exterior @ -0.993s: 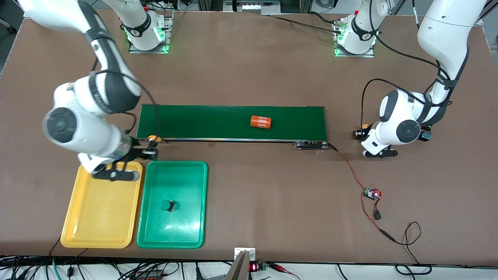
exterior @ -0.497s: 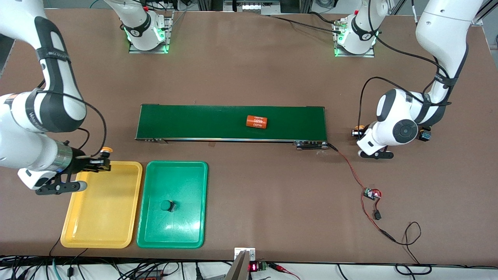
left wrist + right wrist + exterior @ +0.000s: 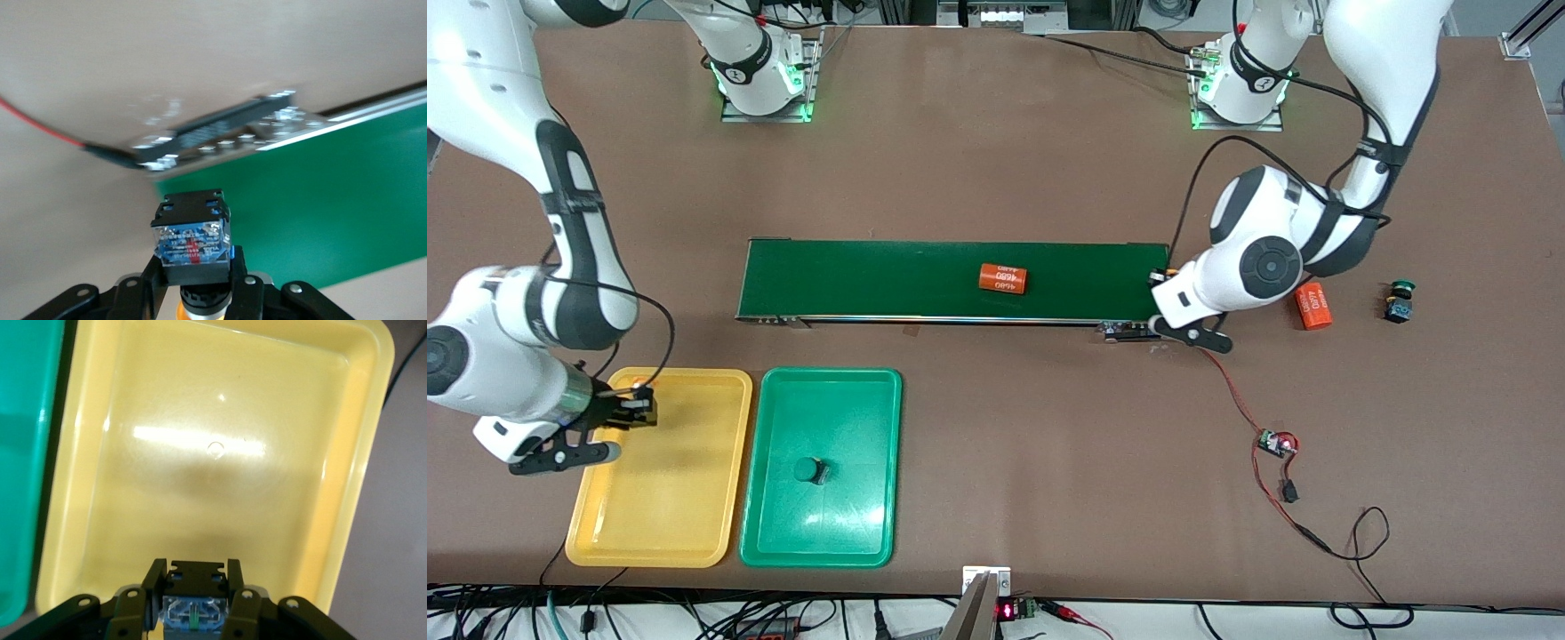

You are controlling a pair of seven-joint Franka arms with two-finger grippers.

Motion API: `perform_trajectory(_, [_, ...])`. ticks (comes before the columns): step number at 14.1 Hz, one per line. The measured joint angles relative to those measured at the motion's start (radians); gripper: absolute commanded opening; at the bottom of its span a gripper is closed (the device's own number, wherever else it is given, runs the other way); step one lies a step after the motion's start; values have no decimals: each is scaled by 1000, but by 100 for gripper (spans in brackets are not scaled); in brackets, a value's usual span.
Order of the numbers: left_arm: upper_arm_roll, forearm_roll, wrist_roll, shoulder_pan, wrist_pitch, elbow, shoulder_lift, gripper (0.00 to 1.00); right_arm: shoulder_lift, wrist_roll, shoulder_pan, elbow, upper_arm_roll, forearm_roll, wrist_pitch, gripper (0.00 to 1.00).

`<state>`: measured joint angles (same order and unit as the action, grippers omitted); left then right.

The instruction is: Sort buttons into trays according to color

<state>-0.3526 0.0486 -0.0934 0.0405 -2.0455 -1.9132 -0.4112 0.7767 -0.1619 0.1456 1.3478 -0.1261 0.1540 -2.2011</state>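
The brown counter (image 3: pixel 996 160) is spanned across its middle by a long dark-green conveyor belt (image 3: pixel 871 280), on which an orange cylinder with white print (image 3: pixel 1002 277) is seen lying.

The right gripper (image 3: pixel 636 404) is held over the yellow tray's (image 3: pixel 660 533) corner toward the belt and the right arm's end of the counter. It is clenched on a button (image 3: pixel 193 612), whose blue-and-black body is seen pinched between the fingers (image 3: pixel 152 581) in the right wrist view; the cap colour cannot be told there. The tray's bare floor is seen directly below this gripper.

The green tray (image 3: pixel 774 533) is placed just beside the yellow tray, toward the left arm's end of the counter from the right gripper. A green-capped button (image 3: pixel 812 470) is seen lying in it.

The left gripper (image 3: pixel 1161 277) is held over the end of the belt toward the left arm's end of the counter. It is clenched on a second button (image 3: pixel 192 237), with a yellow-orange cap glimpsed under the blocky body in the left wrist view.

Further toward the left arm's end of the counter from this gripper, a second orange cylinder (image 3: pixel 1313 306) and a second green-capped button (image 3: pixel 1400 300) are seen resting on the counter, well apart from the trays. A small circuit board (image 3: pixel 1276 442) on red wire is seen nearer to the front camera.
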Motion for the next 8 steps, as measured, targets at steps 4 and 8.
perform_trajectory(4, [-39,34,-61,38,9,-6,-6,4,87,-1,-3,-1,20,8,-162,19])
perform_trajectory(8, [-48,34,-75,50,-47,-30,-19,40,124,-3,-9,-5,32,20,-243,90])
